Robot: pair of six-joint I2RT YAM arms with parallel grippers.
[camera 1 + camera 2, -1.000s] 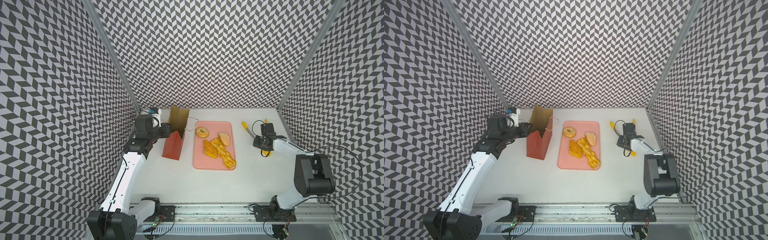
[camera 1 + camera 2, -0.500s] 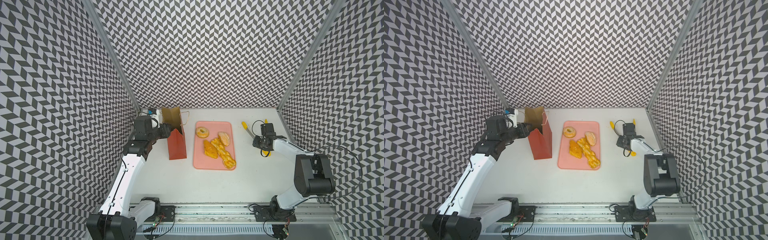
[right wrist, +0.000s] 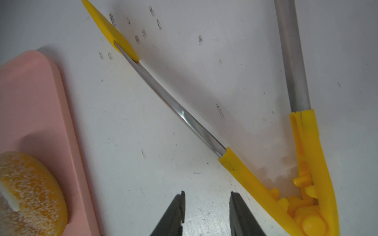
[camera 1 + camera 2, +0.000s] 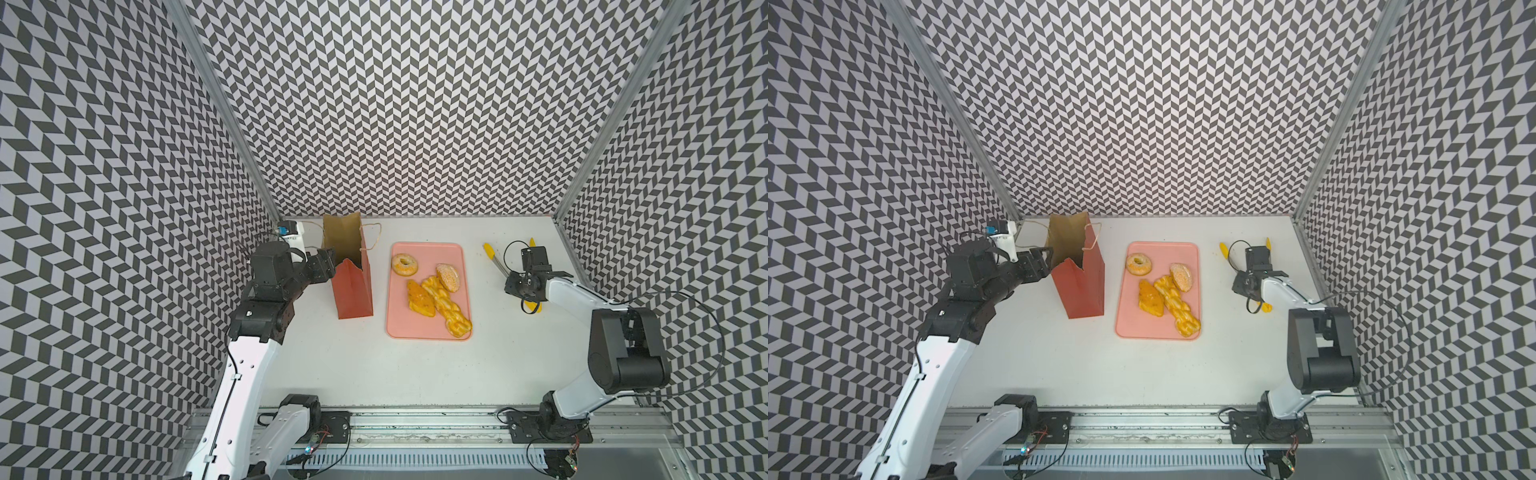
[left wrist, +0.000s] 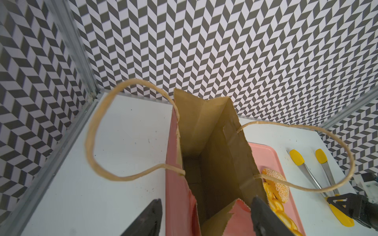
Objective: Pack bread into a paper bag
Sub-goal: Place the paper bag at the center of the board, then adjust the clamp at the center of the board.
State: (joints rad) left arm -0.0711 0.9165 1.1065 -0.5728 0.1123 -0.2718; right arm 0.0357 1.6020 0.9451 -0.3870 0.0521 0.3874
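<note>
The paper bag (image 4: pixel 353 286) (image 4: pixel 1084 286) stands upright and open-mouthed on the white table, red-orange outside, brown inside (image 5: pixel 204 132), with its twine handles splayed out. My left gripper (image 4: pixel 328 262) (image 5: pixel 206 199) is open at the bag's near rim, one finger on each side of the narrow end. The bread lies on the pink tray (image 4: pixel 415 328): a ring donut (image 4: pixel 404 264), a sugared bun (image 4: pixel 449 277), an orange-glazed piece (image 4: pixel 420 298) and a braided loaf (image 4: pixel 446 307). My right gripper (image 4: pixel 515 286) (image 3: pixel 207 193) hangs low over bare table, jaws slightly apart and empty.
Yellow-tipped metal tongs (image 4: pixel 494 259) (image 3: pixel 173 106) lie spread on the table right of the tray, with the right gripper just beside their hinge. The bag stands near the back left corner, close to the patterned walls. A metal rail (image 4: pixel 415 428) runs along the front.
The bag has swung from a lean to standing upright. The left gripper has opened wide around its rim. The right arm has not moved.
</note>
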